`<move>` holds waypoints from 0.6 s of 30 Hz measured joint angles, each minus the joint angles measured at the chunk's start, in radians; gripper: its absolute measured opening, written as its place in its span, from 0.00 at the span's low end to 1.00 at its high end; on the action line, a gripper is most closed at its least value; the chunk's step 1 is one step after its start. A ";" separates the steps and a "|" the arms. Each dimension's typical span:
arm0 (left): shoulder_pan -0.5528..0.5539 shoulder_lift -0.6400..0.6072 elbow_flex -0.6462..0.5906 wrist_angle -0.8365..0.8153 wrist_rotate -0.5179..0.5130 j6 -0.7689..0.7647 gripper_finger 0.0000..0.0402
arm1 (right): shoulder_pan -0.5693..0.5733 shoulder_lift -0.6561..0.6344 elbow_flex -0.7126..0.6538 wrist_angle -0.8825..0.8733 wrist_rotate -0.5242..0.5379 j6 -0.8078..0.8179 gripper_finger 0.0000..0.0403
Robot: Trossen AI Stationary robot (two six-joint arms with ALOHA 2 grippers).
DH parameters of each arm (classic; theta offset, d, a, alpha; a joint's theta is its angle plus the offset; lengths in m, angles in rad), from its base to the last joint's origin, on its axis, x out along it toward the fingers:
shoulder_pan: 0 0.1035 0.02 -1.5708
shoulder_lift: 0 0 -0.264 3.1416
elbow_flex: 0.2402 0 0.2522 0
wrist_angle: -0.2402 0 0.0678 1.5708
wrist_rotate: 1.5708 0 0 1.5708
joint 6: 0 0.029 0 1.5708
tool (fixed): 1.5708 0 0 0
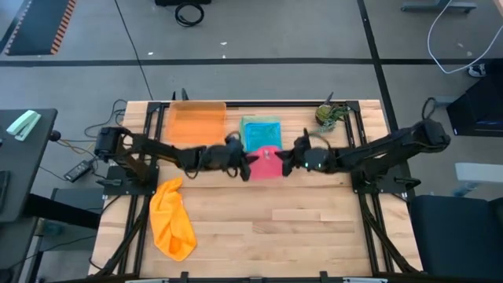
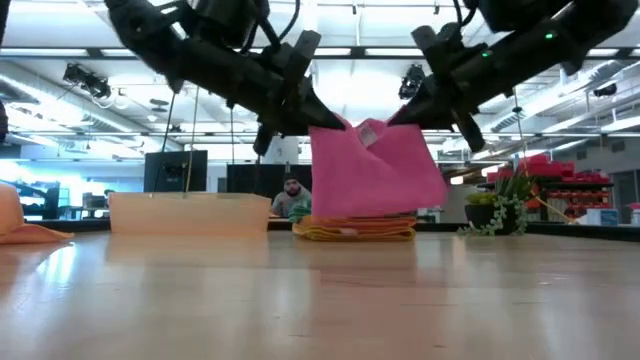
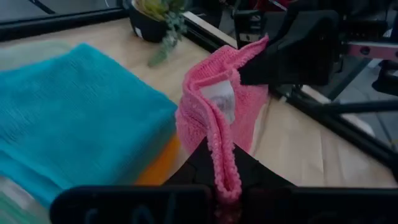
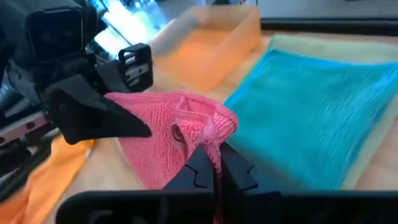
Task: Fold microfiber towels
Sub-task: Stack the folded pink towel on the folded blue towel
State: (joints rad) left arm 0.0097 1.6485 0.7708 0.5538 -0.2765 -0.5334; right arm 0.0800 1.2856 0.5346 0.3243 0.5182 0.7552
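Together, left hand (image 1: 245,167) and right hand (image 1: 286,166) pinch the pink towel (image 1: 266,162).

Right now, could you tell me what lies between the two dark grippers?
The pink microfiber towel hangs between the left gripper and right gripper, both shut on it, per the high view.

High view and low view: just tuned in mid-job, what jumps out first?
The pink towel hangs above the table, pinched at its top corners by the left gripper and the right gripper, both shut. A folded stack topped by a teal towel lies behind it, and an orange towel lies crumpled front-left.
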 joint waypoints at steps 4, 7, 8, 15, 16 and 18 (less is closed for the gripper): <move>0.105 -0.035 0.054 -0.065 0.119 0.006 0.03 | -0.121 -0.030 0.000 -0.002 -0.088 -0.010 0.01; 0.180 -0.035 0.136 -0.214 0.170 0.053 0.03 | -0.215 -0.031 0.006 -0.007 -0.143 -0.019 0.01; 0.201 -0.030 0.166 -0.271 0.178 0.063 0.03 | -0.244 -0.027 0.014 -0.007 -0.167 -0.024 0.01; 0.306 0.001 0.301 -0.498 0.196 0.160 0.03 | -0.390 0.051 0.123 -0.065 -0.286 -0.071 0.01; 0.316 0.004 0.301 -0.508 0.198 0.161 0.03 | -0.403 0.070 0.140 -0.089 -0.295 -0.082 0.01; 0.332 0.011 0.298 -0.537 0.196 0.181 0.03 | -0.417 0.115 0.175 -0.121 -0.301 -0.102 0.01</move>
State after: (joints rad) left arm 0.3418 1.6599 1.0687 0.0165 -0.0807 -0.3520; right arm -0.3375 1.4002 0.7096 0.2034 0.2172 0.6533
